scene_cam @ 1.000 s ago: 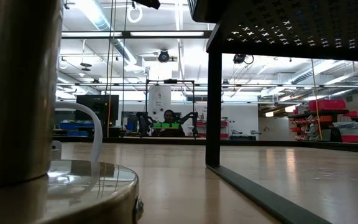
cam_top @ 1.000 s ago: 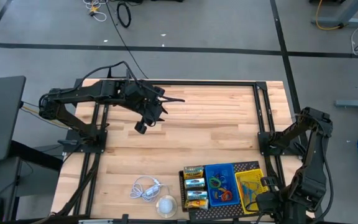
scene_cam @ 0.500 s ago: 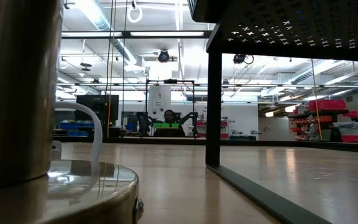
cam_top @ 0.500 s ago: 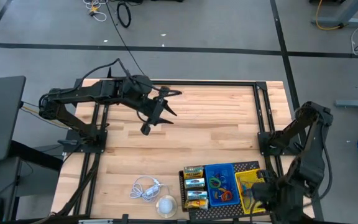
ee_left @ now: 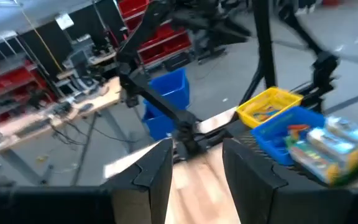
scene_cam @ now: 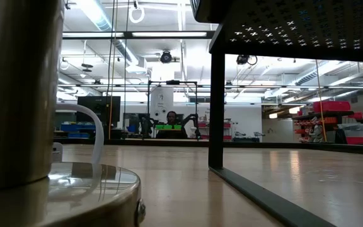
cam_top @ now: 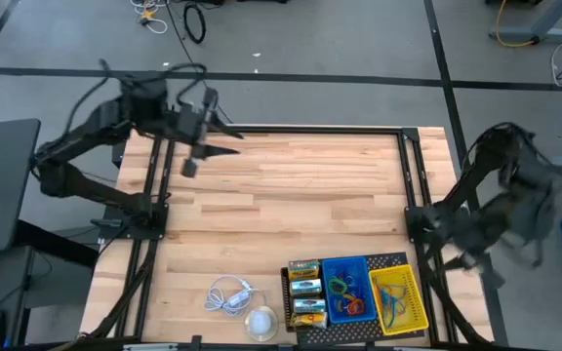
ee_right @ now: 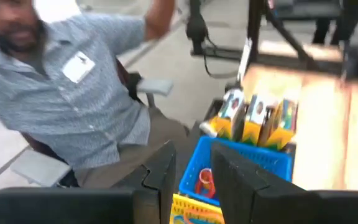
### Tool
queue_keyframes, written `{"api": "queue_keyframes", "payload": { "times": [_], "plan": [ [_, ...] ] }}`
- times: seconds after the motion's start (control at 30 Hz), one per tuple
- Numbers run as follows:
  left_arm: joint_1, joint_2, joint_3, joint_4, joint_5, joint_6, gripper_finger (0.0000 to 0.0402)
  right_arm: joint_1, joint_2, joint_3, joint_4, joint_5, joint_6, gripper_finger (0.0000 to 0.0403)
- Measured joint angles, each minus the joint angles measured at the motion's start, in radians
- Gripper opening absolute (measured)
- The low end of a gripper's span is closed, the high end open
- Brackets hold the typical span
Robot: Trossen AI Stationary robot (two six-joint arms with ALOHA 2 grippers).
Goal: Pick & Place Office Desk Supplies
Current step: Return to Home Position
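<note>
Yellow-and-green crayon boxes [cam_top: 305, 291] lie in a row on the black perforated tray [cam_top: 388, 261] at the near right. Beside them a blue bin [cam_top: 344, 291] holds coloured loops, and a yellow bin [cam_top: 398, 297] holds more bands. My left gripper [cam_top: 227, 141] is open and empty, high over the table's far left. My right gripper [ee_right: 193, 155] is open and empty. Its arm [cam_top: 510, 210] is a blur beyond the table's right edge. The boxes also show in the left wrist view [ee_left: 334, 146] and the right wrist view [ee_right: 253, 115].
A white cable [cam_top: 227, 295] and a round white item [cam_top: 261, 320] lie at the near edge, left of the tray. A seated person [ee_right: 73, 93] is close behind the tray's side of the table. The tray's leg [scene_cam: 216, 107] stands on the wood.
My left gripper has swung up and toward the table's far left corner. My right gripper has risen from beside the yellow bin at the near edge and gone toward the table's far side. The bins and boxes have stayed where they were.
</note>
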Motion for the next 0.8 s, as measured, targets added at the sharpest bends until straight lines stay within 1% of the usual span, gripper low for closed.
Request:
{"api": "queue_keyframes", "payload": {
  "times": [0.07,0.13,0.2,0.27,0.4,0.5,0.57,0.63,0.7,0.8],
  "plan": [
    [0.055,-0.038,-0.026,-0.026,0.074,-0.029,0.0148,0.019,-0.047,0.000,-0.004,0.002,-0.047,0.0107],
    [0.104,-0.076,-0.068,-0.062,0.116,-0.038,0.0148,0.050,-0.087,0.000,-0.032,0.001,-0.069,0.0107],
    [0.147,-0.115,-0.132,-0.076,0.137,-0.043,0.0148,0.077,-0.113,0.000,-0.073,0.004,-0.071,0.0107],
    [0.181,-0.158,-0.218,-0.073,0.172,-0.050,0.0148,0.101,-0.125,0.000,-0.123,0.034,-0.070,0.0107],
    [0.219,-0.252,-0.413,0.008,0.236,-0.075,0.0148,0.136,-0.128,-0.007,-0.165,0.059,-0.069,0.0107],
    [0.223,-0.324,-0.572,0.118,0.253,-0.116,0.0148,0.159,-0.138,-0.056,-0.159,0.064,-0.072,0.0107],
    [0.221,-0.368,-0.667,0.211,0.253,-0.157,0.0148,0.174,-0.156,-0.118,-0.113,0.087,-0.078,0.0107],
    [0.221,-0.406,-0.743,0.296,0.254,-0.195,0.0148,0.182,-0.175,-0.182,-0.031,0.101,-0.102,0.0107],
    [0.221,-0.429,-0.788,0.348,0.254,-0.211,0.0148,0.177,-0.186,-0.233,0.059,0.108,-0.148,0.0107],
    [0.221,-0.437,-0.810,0.373,0.253,-0.211,0.0148,0.162,-0.185,-0.275,0.183,0.165,-0.238,0.0107]
  ]
}}
